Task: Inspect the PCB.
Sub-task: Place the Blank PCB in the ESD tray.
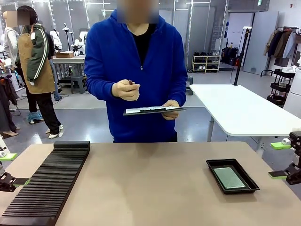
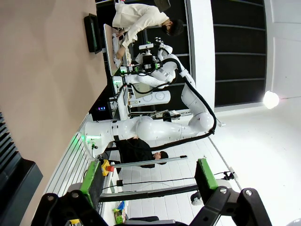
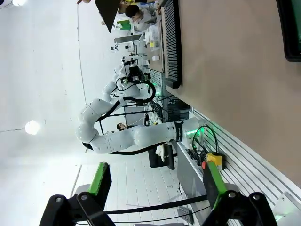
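We see the PCB [image 1: 229, 178] lying flat inside a shallow black tray [image 1: 216, 163] near the surface's [image 1: 150, 183] right edge, its pale green face up; the dotted grid is too fine for us to read any print on it. In the left wrist view the tray [image 2: 89, 33] shows far off, edge-on, with the board [image 2: 96, 34] as a green sliver.

The right tool [image 1: 278, 160] sits just off the right edge, cut by the frame, beside the tray but apart from it; its green pads stand wide apart, and its wrist view shows the same spread fingers [image 3: 99, 179] holding nothing. The left tool [image 1: 11, 169] is at the left edge, well apart from the board, mostly cropped; its wrist view shows its fingers [image 2: 89, 181] spread and empty.

A black ribbed rack [image 1: 49, 183] runs along the left edge. Beyond the far edge a person in blue holds a clipboard [image 1: 154, 110] with one hand [image 1: 170, 109] and a small dark item we cannot identify in the other hand [image 1: 125, 89]. The paper's writing is unreadable.
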You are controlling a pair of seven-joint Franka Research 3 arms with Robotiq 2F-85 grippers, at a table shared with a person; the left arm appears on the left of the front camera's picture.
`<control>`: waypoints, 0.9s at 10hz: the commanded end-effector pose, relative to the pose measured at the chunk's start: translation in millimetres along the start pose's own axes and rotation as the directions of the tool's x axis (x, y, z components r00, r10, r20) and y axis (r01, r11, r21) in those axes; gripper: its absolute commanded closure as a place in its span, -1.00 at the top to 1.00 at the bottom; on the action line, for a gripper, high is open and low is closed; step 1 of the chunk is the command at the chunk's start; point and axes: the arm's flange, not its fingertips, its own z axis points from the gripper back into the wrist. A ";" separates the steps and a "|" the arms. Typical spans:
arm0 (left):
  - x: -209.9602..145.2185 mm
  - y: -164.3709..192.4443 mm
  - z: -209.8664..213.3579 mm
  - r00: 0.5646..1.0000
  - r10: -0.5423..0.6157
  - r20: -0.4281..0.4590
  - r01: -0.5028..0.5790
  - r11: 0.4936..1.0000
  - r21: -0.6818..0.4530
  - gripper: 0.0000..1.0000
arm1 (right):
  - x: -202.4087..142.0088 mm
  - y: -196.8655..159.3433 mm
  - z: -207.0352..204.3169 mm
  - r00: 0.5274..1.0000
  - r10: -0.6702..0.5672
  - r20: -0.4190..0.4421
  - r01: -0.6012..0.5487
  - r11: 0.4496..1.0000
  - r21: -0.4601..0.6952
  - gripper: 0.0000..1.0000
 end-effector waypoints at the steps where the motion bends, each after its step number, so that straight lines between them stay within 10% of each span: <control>1: -0.7 -1.1 0.7 1.000 -0.001 -0.006 0.001 1.000 -0.002 1.00 | -3.2 6.3 0.2 1.000 -0.009 -0.003 0.009 1.000 -0.003 1.00; 9: -0.7 -1.1 0.7 1.000 -0.001 -0.006 0.001 1.000 -0.002 1.00 | -3.2 6.3 0.2 1.000 -0.009 -0.003 0.009 1.000 -0.003 1.00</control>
